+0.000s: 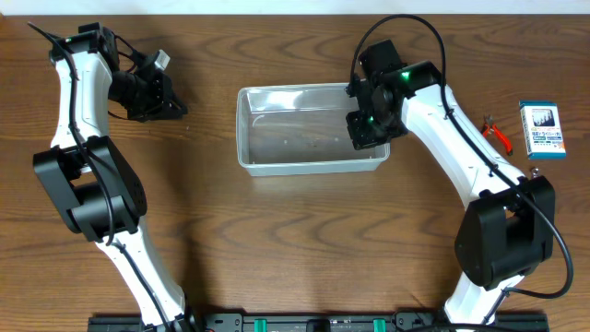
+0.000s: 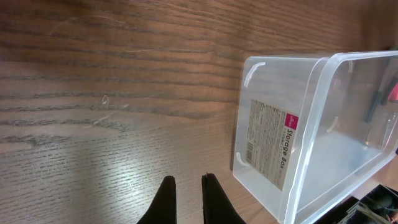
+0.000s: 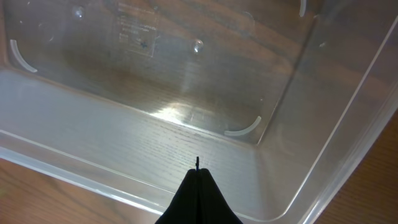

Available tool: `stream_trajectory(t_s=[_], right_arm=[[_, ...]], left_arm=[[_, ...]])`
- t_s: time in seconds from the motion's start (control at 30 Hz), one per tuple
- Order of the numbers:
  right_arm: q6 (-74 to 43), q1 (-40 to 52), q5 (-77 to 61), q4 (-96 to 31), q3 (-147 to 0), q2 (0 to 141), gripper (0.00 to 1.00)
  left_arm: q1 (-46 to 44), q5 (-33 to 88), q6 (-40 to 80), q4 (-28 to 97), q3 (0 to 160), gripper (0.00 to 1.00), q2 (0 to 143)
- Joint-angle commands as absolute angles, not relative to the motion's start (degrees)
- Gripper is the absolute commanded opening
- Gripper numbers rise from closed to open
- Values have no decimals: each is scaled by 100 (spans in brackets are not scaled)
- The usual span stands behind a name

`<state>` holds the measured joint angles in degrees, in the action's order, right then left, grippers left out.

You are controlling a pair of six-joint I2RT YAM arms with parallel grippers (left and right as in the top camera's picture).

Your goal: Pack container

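Note:
The container is a clear rectangular plastic tub at the middle of the wooden table, with nothing lying inside it. My right gripper hovers over its right end, pointing down into it. In the right wrist view the right gripper is shut above the container's near wall; a thin dark sliver pokes out of its tips, and I cannot tell what it is. My left gripper hangs over bare table to the left of the container. Its fingers stand close together with nothing between them, and the labelled container end lies to their right.
Red-handled pliers lie on the table right of the container, beyond my right arm. A small blue-and-white printed box stands further right near the table edge. Bare wood surrounds the container.

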<state>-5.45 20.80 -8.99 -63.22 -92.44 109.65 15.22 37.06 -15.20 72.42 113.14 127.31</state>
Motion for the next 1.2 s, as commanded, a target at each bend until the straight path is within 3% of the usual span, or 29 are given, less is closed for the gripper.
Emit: stream_trajectory(t_s=[0.0,1.17], right_arm=[[-593,2108,-923,-6322,-9212,10866,1],[-598,2108,-928,-6576,-8764,10875,1]], left_arm=[[1546,3640,-1533,7282,11434,6,12558],[1546,3640,-1531,7301,11434,6,12558]])
